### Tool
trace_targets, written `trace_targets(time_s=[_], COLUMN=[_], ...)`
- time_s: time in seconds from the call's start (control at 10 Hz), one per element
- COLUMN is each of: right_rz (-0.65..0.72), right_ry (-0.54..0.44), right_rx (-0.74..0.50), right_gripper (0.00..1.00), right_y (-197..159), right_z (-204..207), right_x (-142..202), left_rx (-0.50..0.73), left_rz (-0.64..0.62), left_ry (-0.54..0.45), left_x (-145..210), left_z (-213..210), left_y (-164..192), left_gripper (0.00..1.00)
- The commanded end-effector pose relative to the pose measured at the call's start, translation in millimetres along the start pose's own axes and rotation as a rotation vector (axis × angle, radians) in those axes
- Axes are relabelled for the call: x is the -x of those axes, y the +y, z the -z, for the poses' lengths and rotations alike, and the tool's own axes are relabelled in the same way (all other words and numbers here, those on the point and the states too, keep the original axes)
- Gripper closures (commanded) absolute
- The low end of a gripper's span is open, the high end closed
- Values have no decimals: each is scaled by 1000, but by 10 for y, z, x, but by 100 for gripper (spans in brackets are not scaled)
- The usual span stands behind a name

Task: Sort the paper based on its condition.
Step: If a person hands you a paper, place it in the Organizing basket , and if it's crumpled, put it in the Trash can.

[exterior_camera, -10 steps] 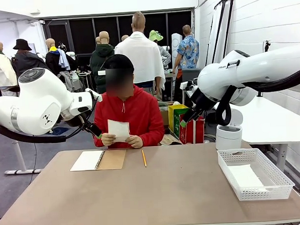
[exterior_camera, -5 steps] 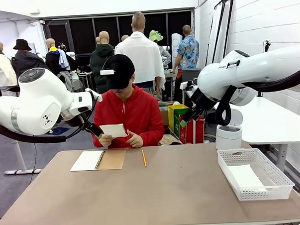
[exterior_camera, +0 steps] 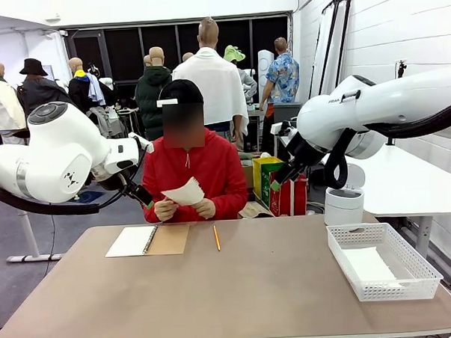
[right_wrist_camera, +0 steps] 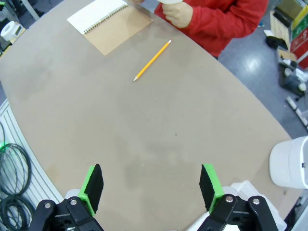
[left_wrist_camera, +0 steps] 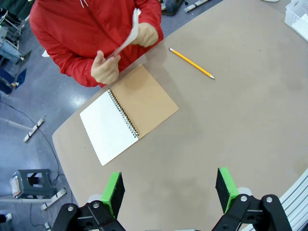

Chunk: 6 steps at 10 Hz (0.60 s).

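Across the table, a person in a red top holds a white sheet of paper [exterior_camera: 185,192] in both hands; it is tilted and bent. In the left wrist view the same paper [left_wrist_camera: 131,32] shows edge-on between the hands. Another sheet [exterior_camera: 368,266] lies flat inside the white mesh basket [exterior_camera: 409,260] at the right. My left gripper [left_wrist_camera: 170,186] hangs open high above the table, near the notebook, with nothing between its green pads. My right gripper [right_wrist_camera: 150,186] is also open and empty above the bare table middle.
A spiral notebook [exterior_camera: 148,240] lies open in front of the person, with a brown cover [left_wrist_camera: 147,101]. A yellow pencil [exterior_camera: 216,237] lies to its right. A white bin [exterior_camera: 344,205] stands on the table's far right corner. The near half of the tabletop is bare except for the basket.
The person has turned the sheet from upright to tilted and is bending it between the hands. Both arms have stayed still.
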State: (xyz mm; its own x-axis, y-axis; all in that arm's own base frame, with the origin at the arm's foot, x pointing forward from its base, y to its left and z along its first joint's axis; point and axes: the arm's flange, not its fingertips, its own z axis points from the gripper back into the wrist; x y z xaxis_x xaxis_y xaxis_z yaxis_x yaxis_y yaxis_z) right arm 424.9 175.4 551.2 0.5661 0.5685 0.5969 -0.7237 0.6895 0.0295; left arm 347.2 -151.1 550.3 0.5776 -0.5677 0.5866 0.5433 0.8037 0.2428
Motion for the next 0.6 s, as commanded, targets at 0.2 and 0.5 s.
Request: trace_targets(time_s=[0.2, 0.5], right_rz=[1, 8], right_ry=[6, -2], right_rx=[8, -16], right_gripper=[0, 0], right_y=[-14, -7], right_z=[11, -7], right_x=[9, 2], left_rx=[-1, -1], left_rz=[1, 1], left_ry=[0, 0], left_x=[3, 3], left_z=[0, 0], left_y=[-3, -3], left_gripper=[0, 0])
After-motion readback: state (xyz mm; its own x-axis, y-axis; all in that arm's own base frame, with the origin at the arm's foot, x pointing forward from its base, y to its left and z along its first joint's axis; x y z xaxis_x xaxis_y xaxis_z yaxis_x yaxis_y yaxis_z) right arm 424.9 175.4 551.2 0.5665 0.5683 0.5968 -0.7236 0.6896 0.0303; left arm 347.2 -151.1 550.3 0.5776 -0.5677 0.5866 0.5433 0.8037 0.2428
